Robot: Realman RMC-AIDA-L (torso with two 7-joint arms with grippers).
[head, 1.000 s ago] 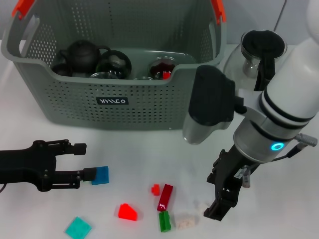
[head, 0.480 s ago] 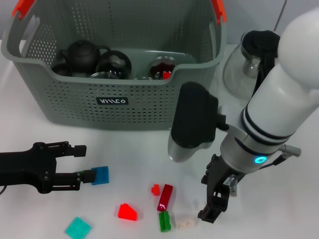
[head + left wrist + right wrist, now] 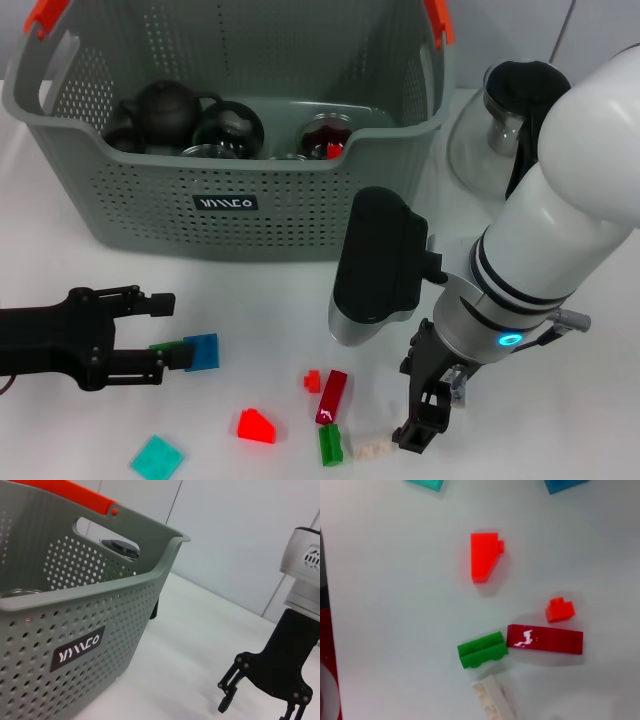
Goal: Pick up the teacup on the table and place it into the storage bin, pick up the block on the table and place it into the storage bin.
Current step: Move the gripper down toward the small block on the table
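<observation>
Several blocks lie scattered on the worktop as my right fingers point(image 3: 418, 432) descend beside the pale block point(image 3: 371, 447) — they are parted. My left fingers point(image 3: 160, 325) hover spread near the blue block point(image 3: 201, 352). A crowded grasp may nudge neighbours — the storage bin point(image 3: 150, 195) waits behind.
</observation>
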